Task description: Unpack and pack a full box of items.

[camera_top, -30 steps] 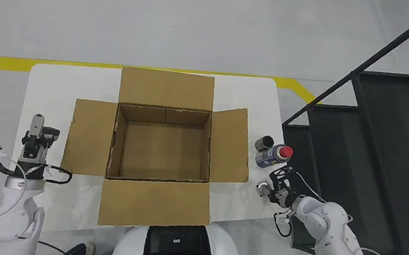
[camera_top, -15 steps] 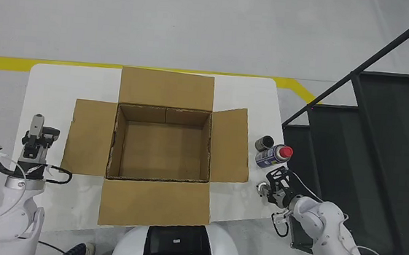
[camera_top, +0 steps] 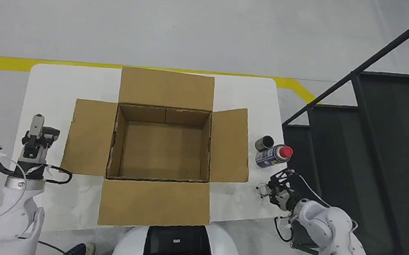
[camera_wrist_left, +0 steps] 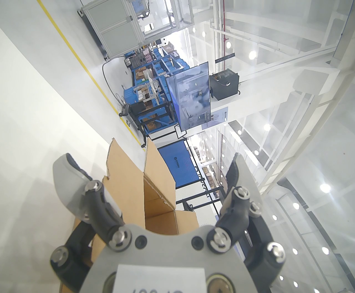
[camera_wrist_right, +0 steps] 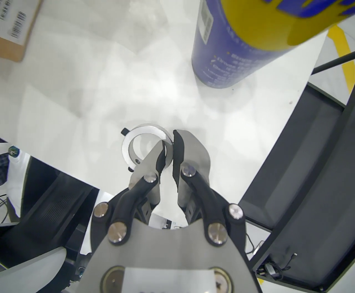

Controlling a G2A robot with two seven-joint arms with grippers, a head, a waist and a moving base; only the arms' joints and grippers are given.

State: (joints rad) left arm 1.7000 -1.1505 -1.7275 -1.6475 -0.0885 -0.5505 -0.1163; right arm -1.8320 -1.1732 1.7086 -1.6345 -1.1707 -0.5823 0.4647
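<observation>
With the left gripper [camera_wrist_left: 149, 172] parked wide open and holding nothing left of the open box [camera_top: 162, 151], raise the right gripper [camera_wrist_right: 169, 143], pinched across the wall of the metal ring [camera_wrist_right: 130, 144] at the table's [camera_top: 47, 84] right front, straight up, clear of the spray can [camera_top: 273, 155], before traversing boxward.

Top view overhead, facing down; left wrist shares box [camera_top: 167, 89]; right wrist, close, can [camera_top: 270, 156].

one cardboard box [camera_top: 167, 89], one spray can [camera_top: 274, 155], one small dark can [camera_top: 264, 142], one metal ring [camera_wrist_right: 126, 149]
</observation>
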